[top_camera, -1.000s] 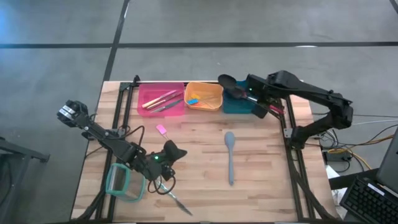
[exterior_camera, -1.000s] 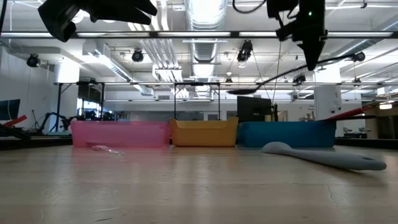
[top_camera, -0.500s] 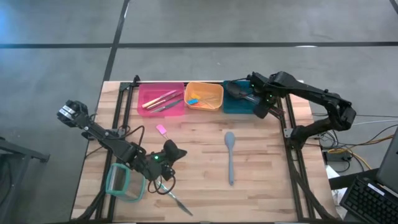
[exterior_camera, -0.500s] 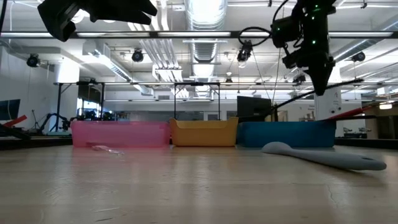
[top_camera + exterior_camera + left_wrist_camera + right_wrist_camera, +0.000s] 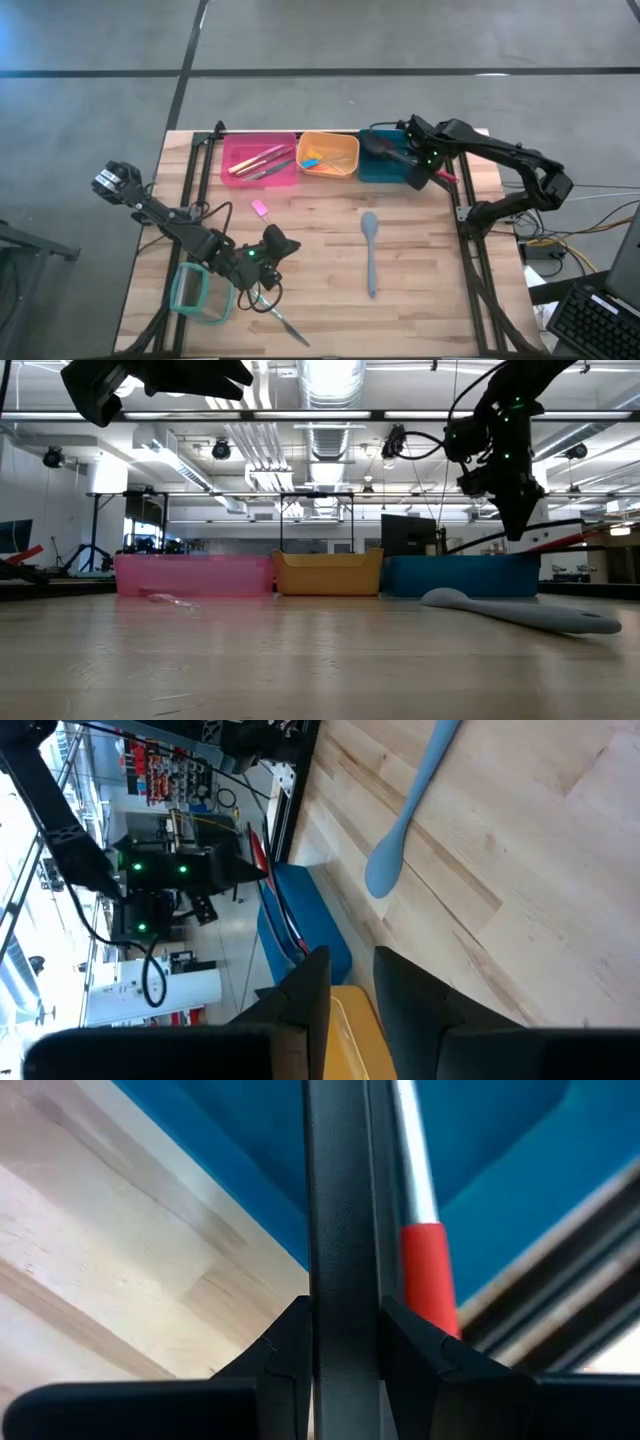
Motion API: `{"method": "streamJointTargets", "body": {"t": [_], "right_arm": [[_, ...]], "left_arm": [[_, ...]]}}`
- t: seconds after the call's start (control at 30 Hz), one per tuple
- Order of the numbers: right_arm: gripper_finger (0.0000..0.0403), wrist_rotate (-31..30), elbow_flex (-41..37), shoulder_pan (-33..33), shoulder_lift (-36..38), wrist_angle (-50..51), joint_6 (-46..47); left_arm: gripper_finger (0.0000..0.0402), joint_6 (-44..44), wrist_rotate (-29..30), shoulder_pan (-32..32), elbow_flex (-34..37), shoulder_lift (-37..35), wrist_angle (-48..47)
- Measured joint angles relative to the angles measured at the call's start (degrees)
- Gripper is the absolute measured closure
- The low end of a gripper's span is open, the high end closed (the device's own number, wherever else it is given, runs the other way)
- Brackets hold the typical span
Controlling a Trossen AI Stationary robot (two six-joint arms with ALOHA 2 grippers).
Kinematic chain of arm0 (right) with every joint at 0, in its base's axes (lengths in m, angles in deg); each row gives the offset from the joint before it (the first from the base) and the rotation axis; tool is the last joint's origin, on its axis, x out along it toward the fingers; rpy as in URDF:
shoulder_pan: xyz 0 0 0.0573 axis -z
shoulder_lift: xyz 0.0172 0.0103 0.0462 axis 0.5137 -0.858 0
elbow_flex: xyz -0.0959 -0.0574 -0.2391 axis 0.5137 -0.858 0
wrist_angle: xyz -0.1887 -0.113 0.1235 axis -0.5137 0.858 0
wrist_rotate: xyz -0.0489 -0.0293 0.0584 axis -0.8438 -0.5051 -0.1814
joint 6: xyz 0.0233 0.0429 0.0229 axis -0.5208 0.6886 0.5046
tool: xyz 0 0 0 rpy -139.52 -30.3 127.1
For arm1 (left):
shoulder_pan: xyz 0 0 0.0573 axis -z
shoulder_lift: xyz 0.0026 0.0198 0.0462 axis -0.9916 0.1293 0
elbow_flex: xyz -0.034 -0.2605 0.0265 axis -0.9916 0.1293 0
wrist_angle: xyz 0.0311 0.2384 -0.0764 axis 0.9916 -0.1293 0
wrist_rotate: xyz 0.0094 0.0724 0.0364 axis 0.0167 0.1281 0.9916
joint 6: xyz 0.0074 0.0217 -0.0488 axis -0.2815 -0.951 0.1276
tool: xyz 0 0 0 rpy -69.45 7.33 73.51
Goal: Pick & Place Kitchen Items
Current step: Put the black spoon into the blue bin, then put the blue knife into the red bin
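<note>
Two arms are over the worktop. Seen from above, with 12 o'clock at the far edge, the right gripper hangs at 1 o'clock above the teal bin. Its fingers are clamped tight on the handle of a black spoon, whose bowl points towards 10 o'clock over the bin. A red-handled tool with a metal shaft lies just beside that grip, in the bin.

At 9 o'clock the left gripper hovers over the worktop. Its fingers stand a narrow slit apart and hold nothing.

A grey spoon lies at about 4 o'clock of centre, bowl towards 12. A small pink piece lies at 9 o'clock of centre. A slim metal knife lies near the front edge at 6 o'clock of the left gripper, with a clear container at that gripper's 8 o'clock.

Along the far edge, the pink bin holds several slim utensils, and the orange bin holds a blue piece.
</note>
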Motion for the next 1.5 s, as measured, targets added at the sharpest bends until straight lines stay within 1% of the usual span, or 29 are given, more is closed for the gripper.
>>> {"method": "streamJointTargets", "body": {"t": [0.13,0.37,0.43,0.57,0.67,0.77,0.9,1.0,1.17,1.33,1.5], "right_arm": [[0.0326,0.15,-2.5,0.22,0.0,-2.37,-1.18],[0.0326,0.03,-4.33,0.71,0.0,-2.6,-1.3],[0.0306,-0.05,-4.33,0.69,0.0,-2.56,-1.27],[0.0233,-0.05,-3.65,0.67,0.0,-2.36,-1.3],[0.0191,-0.06,-2.29,0.67,0.0,-1.89,-1.3],[0.0166,-0.04,-0.25,0.67,0.22,-0.67,-0.37],[0.0151,0.08,3.18,0.39,1.55,1.45,1.09],[0.0151,0.21,5.91,-0.64,3.31,2.58,2.56],[0.0173,0.57,10.37,-5.35,7.61,3.73,4.44],[0.0199,0.55,13.62,-13.29,12.5,2.8,7.9],[0.0225,0.53,14.52,-22.51,16.22,0.59,11.68]], "left_arm": [[0.032,-0.01,0.0,0.0,0.0,0.0,-0.01],[0.0321,-0.02,0.0,0.02,0.0,0.0,0.0],[0.0321,-0.02,0.0,0.02,0.0,0.0,0.0],[0.0324,-0.04,0.0,0.02,0.0,0.0,-0.01],[0.0327,-0.04,0.0,0.02,0.0,0.0,0.0],[0.0328,-0.04,-0.02,0.02,0.0,0.0,0.0],[0.0326,-0.07,0.0,0.02,0.0,0.0,0.0],[0.0326,-0.63,-0.02,0.02,0.0,0.0,-0.02],[0.0328,-1.93,-0.01,0.02,0.0,0.0,0.0],[0.0323,3.68,-0.02,0.02,0.0,0.0,-0.36],[0.0325,8.27,0.0,2.05,0.0,0.02,-6.85]]}}
